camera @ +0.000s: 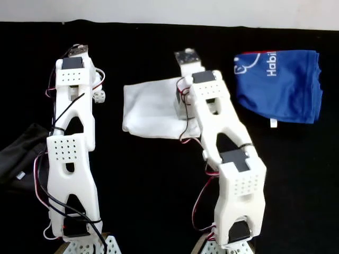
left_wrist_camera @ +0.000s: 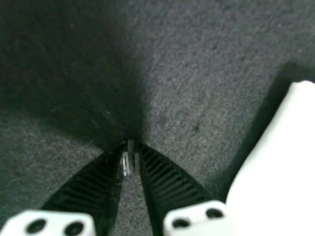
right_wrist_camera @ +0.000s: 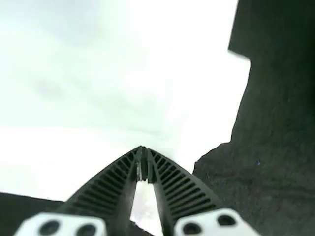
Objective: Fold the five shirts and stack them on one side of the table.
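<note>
High view, left to right: black shirt bunched at the left edge of the table, beside the left arm. Left gripper has its tips together over dark tabletop. White shirt lies folded mid-table. Right gripper is above it, tips together. Blue shirt lies folded far right, well apart.

Black cloth, perhaps a shirt, partly beyond the high view's edge

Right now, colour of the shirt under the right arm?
White folded cloth shirt, clearest in high view.
</note>
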